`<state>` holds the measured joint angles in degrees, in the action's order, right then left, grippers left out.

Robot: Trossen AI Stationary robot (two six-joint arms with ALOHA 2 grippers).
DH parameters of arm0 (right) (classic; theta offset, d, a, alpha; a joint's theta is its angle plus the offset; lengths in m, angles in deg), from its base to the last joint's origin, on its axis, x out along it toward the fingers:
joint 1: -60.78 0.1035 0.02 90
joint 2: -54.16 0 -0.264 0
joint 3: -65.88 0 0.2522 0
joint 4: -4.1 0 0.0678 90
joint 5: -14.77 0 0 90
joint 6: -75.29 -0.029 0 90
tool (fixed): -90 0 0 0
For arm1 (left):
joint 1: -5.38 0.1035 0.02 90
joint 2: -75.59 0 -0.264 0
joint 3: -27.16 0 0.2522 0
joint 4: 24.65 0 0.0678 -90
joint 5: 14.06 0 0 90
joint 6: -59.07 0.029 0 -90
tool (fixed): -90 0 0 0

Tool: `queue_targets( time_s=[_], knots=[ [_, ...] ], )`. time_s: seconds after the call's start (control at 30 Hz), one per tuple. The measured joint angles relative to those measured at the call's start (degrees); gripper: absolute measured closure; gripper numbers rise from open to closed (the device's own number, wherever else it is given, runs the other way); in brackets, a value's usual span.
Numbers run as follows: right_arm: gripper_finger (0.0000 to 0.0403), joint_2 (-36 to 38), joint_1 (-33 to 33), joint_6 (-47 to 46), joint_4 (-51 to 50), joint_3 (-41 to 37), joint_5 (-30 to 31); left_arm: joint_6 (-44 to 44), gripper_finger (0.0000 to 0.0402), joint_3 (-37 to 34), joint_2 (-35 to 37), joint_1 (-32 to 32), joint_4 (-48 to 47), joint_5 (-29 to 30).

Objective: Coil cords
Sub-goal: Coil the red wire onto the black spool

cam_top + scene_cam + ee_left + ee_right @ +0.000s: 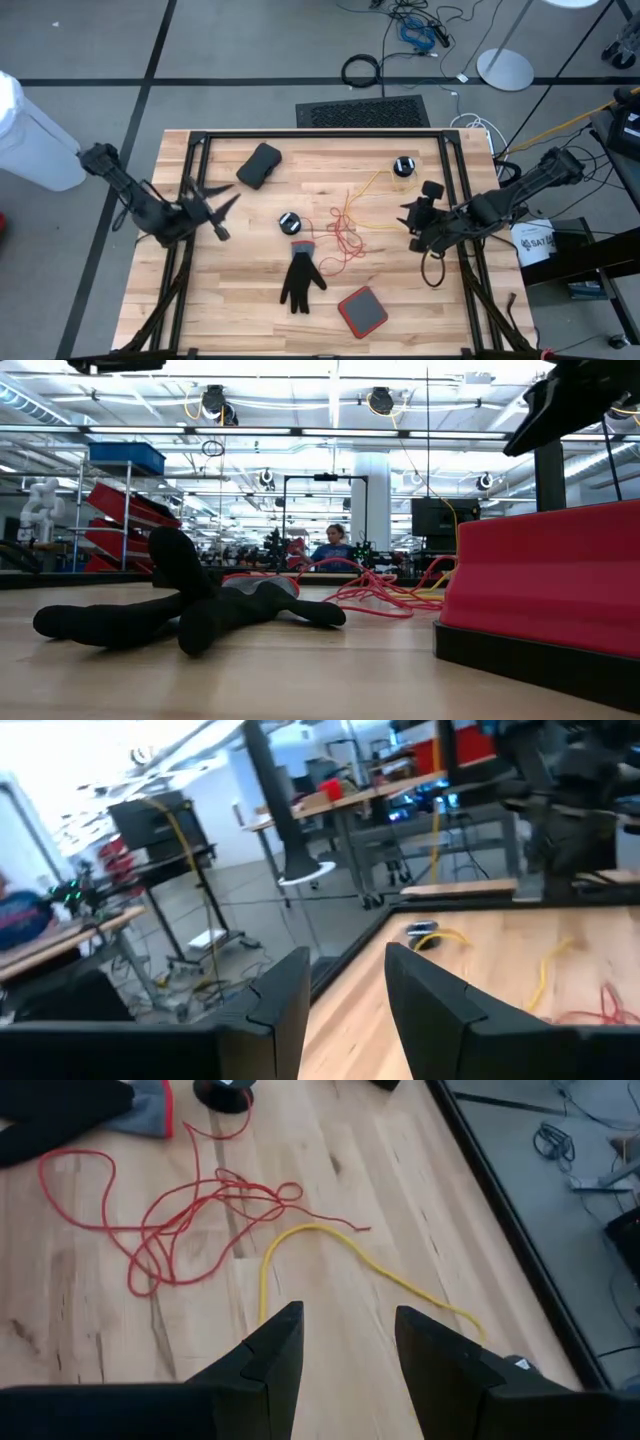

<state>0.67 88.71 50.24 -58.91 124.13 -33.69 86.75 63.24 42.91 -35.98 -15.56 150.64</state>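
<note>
We hold both hands, left [222, 208] and right [418, 222], part open and empty, flanking the loose cords [345, 225] on the bench [240, 310], ready to gather them.

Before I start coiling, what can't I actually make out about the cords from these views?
- Red cord: it crosses itself; which strand lies on top cannot be told in the right wrist view.
- Yellow cord: one end runs behind the right gripper.
- Low view: the black glove and red block hide both pucks.
- High view: both cords are too thin to trace through the tangle.
</note>
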Motion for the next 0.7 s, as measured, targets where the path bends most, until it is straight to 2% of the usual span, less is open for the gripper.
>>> queue_targets(
  time_s=[0.13,0.33,0.5,0.7],
  knots=[
    [0.0257,2.39,-0.07,3.55,-1.28,0.00,1.17,2.01,0.0262,0.00,3.15,-1.77,0.14,4.76],
    [0.0257,4.98,-0.07,5.94,0.81,0.00,10.65,4.57,0.0262,0.00,4.95,-2.38,0.16,12.60],
    [0.0257,5.49,-0.07,14.75,14.97,0.00,19.76,4.85,0.0262,0.00,5.11,-2.15,0.15,13.19],
    [0.0257,4.34,-0.09,27.43,33.06,0.00,19.80,9.03,0.0262,0.00,5.13,-0.98,0.17,14.43]
  ],
)
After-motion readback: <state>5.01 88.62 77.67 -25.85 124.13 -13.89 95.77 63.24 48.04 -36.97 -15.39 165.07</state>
